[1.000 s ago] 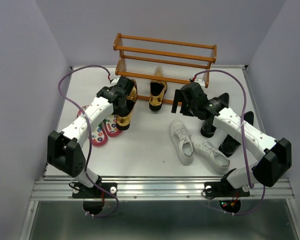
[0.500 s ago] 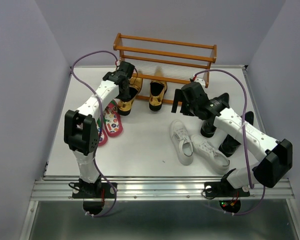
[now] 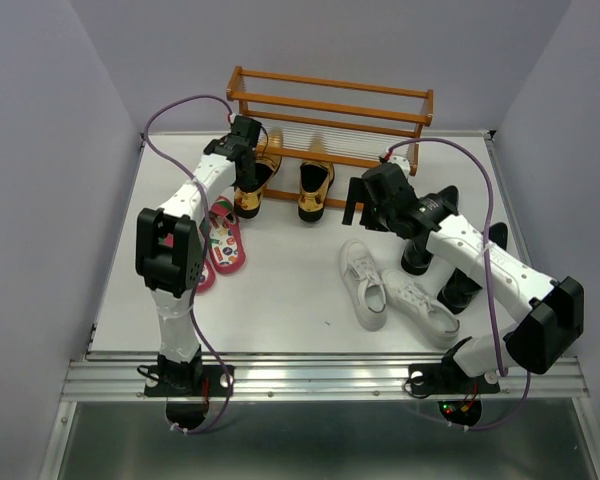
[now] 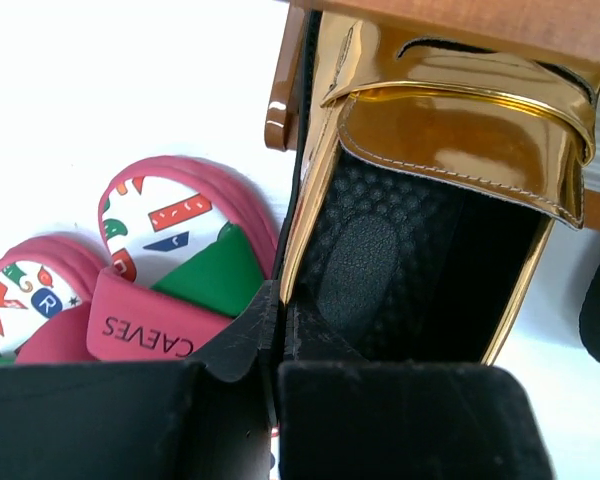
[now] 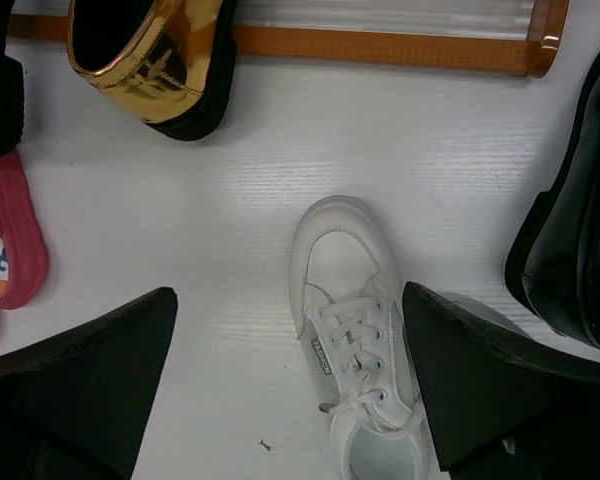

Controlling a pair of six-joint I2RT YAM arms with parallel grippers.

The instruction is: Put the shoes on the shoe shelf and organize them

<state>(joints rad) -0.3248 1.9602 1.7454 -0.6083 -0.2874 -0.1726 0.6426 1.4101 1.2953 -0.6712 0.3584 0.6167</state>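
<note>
From above, the left gripper is hanging at the left end of the shoe shelf, pinching the gold loafer, whose heel is sitting at the front edge of the lower tier. The other gold loafer is lying just beside it to the right, heel also at the tier's edge. The 2 pink flip-flops are lying on the table near the left arm. The right gripper is hovering with its fingers spread wide, holding nothing. Below it, the 2 white sneakers are lying side by side, and the 2 black boots are standing to the right.

In the left wrist view, the fingers are closing nearly together on the loafer's side wall near the heel, 1 inside and 1 outside. Its toe is tucking under the shelf's orange rail. The flip-flops are lying to the left.

In the right wrist view, the wide-open fingers are framing 1 sneaker on the table. A loafer's heel is showing at the shelf rail, and a boot is standing at the right edge.
</note>
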